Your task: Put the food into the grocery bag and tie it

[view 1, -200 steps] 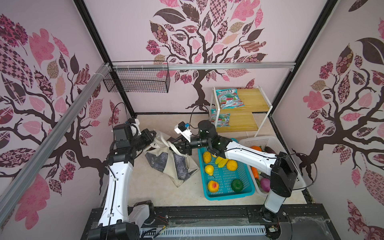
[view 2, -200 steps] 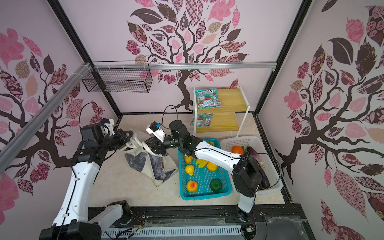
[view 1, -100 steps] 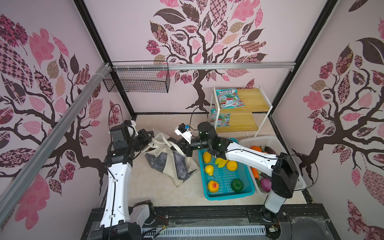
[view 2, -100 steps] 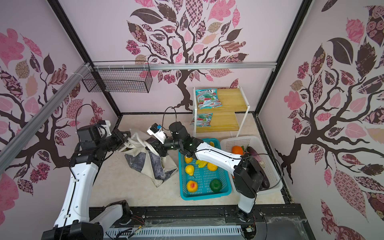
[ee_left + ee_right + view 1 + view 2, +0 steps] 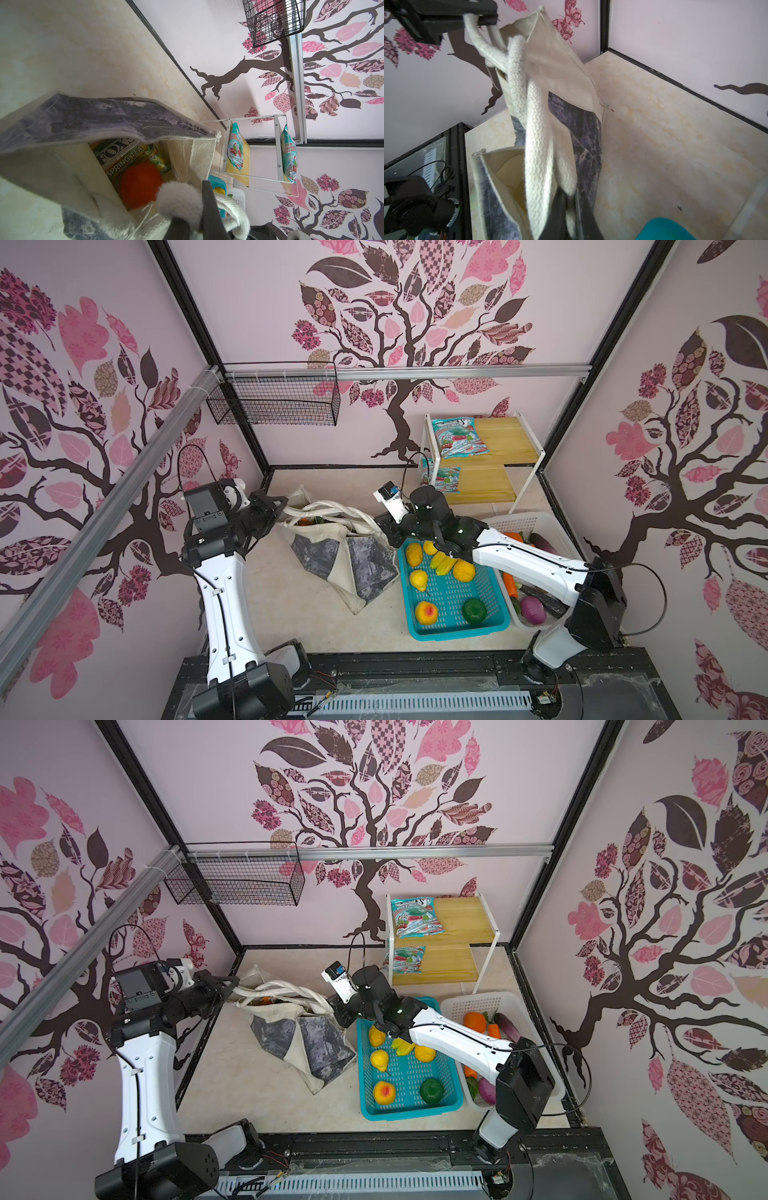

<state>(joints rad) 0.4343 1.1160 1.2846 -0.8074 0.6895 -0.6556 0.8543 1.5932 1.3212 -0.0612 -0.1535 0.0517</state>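
Observation:
The cream grocery bag (image 5: pixel 345 564) with its dark printed panel slumps on the floor in both top views (image 5: pixel 305 1048). My left gripper (image 5: pixel 279 506) is shut on a cream handle (image 5: pixel 180 199) at the bag's left. My right gripper (image 5: pixel 384 526) is shut on another handle strand (image 5: pixel 537 133) at the bag's right, so the handles stretch between the two. The left wrist view looks into the open bag at a FOX'S packet (image 5: pixel 122 158) and a round orange-red piece of food (image 5: pixel 139 185). In the right wrist view the left gripper (image 5: pixel 479 16) pinches the handle's far end.
A teal mesh basket (image 5: pixel 457 630) with several toy fruits sits right of the bag. Beside it is a white mesh basket (image 5: pixel 523 518) of vegetables. A wooden shelf (image 5: pixel 498 448) with sweet packets stands at the back. A black wire basket (image 5: pixel 274 402) hangs on the wall.
My right gripper has shut on the handle strand. My left gripper, still shut on its handle, has drawn a little to the left and back.

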